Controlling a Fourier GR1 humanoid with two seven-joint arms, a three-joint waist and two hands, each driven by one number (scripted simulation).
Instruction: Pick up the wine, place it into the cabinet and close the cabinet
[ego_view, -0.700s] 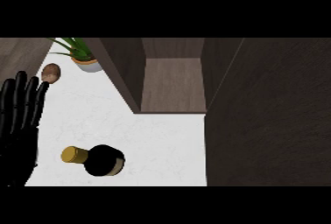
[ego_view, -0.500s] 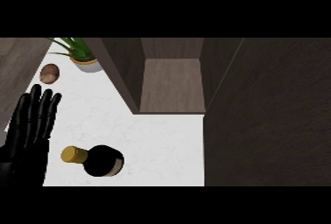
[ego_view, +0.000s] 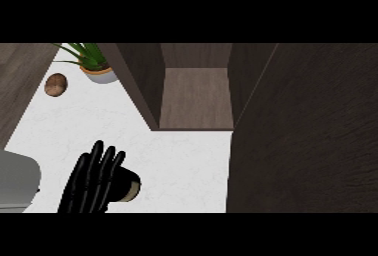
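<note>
We see our left hand (ego_view: 92, 182) low at the left of the view, fingers straight and together, pointing up the bench (ego_view: 184, 155). It lies over the wine (ego_view: 127, 184), which stands on the bench and shows only as a dark round shape with a pale patch at the fingers' right edge. The fingers are not curled round the bottle, so we judge the grasp not yet made. We read the hand's spot as a way to wrap the bottle from its left side. The cabinet (ego_view: 196, 97) stands open ahead, its shelf bare, ready for the wine. A potted plant (ego_view: 92, 62) sits far left. Our right hand is out of view.
</note>
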